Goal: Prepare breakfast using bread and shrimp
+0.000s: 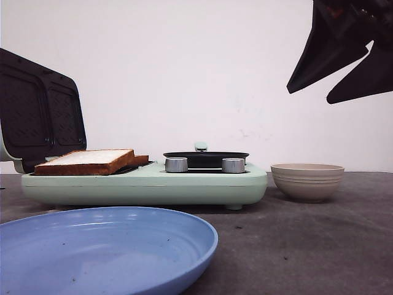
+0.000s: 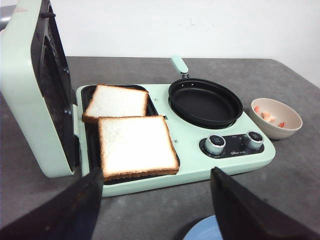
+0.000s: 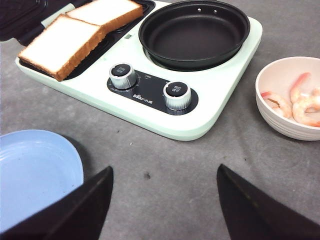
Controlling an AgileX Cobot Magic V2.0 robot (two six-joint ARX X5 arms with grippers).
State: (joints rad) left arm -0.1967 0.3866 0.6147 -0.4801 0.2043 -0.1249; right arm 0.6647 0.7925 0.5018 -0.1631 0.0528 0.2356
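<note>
Bread x2 on sandwich plate, 9 o'clock of empty pan. Shrimp in bowl, cooked. Both grippers wide, empty.

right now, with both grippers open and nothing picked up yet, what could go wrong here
The two slices of bread overlap on the grill plate, so gripping one may drag the other. The shrimp sit low in the bowl, which stands loose on the table; reaching in with the right gripper could tip or push it. The pan rests on the hob with its handle free, so a bump could shift it.
</note>
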